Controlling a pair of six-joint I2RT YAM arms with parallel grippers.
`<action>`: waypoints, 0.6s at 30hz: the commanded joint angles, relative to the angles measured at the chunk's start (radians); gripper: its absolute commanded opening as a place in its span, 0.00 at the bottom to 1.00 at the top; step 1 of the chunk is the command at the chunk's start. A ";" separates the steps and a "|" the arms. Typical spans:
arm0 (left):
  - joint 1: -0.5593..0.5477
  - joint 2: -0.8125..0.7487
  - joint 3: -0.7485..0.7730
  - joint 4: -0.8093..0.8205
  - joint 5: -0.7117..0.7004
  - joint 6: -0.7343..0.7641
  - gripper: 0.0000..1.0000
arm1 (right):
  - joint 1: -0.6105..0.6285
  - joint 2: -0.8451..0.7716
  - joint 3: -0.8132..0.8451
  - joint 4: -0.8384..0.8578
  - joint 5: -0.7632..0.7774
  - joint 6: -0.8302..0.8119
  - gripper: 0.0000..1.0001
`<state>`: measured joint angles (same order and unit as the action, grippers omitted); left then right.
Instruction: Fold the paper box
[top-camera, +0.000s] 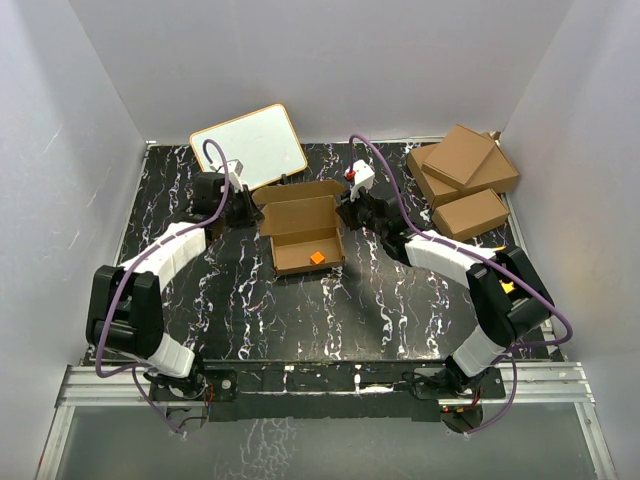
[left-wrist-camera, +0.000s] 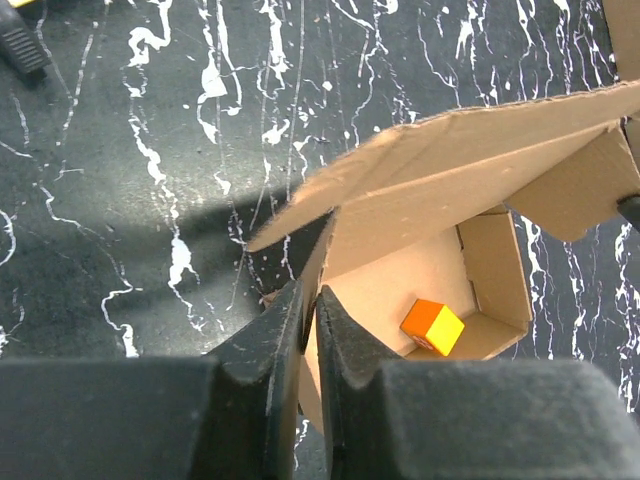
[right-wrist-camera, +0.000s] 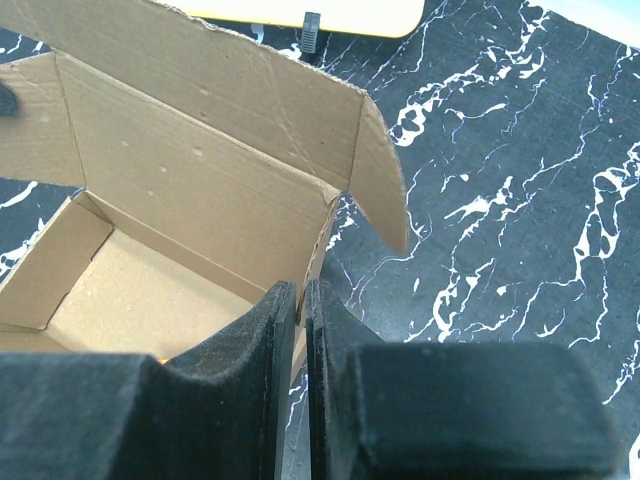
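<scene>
The paper box (top-camera: 300, 222), a small carton of plain brown die-cut cardboard, sits open near the middle of the black, white-veined table (top-camera: 250, 300), with its tray on the near side and its lid panel raised at the far side. I judge it light and thin-walled: stiff across the panels, willing to hinge at the creases, and easy to crush or skid on the smooth top if pushed from one side only. It is best held by both side edges of the raised lid panel at once, close to the far corners. Inside the tray, by the near wall and right of the middle, lies a small loose orange cube (top-camera: 317, 257), which could roll out if the box tips. Farther in, the left gripper (left-wrist-camera: 310, 297) has its dark fingers (left-wrist-camera: 270, 335) pressed nearly together on the left edge of the raised lid panel, with the cardboard running between them. The right gripper (right-wrist-camera: 300, 297) likewise pinches the right edge of the raised lid panel, just near of the corner where the lid's right ear folds outward. The lid is not yet brought down over the tray. Beyond the box and close to it, a white rectangular board with a pale yellow rim (top-camera: 248, 145) lies at the far left. Three larger closed brown cartons (top-camera: 462, 178) are stacked at the far right.
</scene>
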<state>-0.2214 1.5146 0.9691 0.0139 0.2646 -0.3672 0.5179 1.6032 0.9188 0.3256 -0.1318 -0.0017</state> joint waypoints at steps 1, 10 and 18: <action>-0.053 -0.036 0.030 0.003 -0.025 -0.042 0.06 | 0.004 -0.043 0.012 0.081 -0.016 -0.006 0.15; -0.159 -0.029 0.058 0.050 -0.286 -0.090 0.00 | 0.004 -0.024 0.073 0.105 0.017 0.002 0.14; -0.205 0.020 0.107 0.180 -0.462 -0.053 0.00 | 0.004 0.003 0.065 0.232 0.052 -0.010 0.15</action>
<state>-0.4049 1.5192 1.0332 0.0727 -0.0875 -0.4339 0.5159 1.6035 0.9577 0.3798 -0.0925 -0.0013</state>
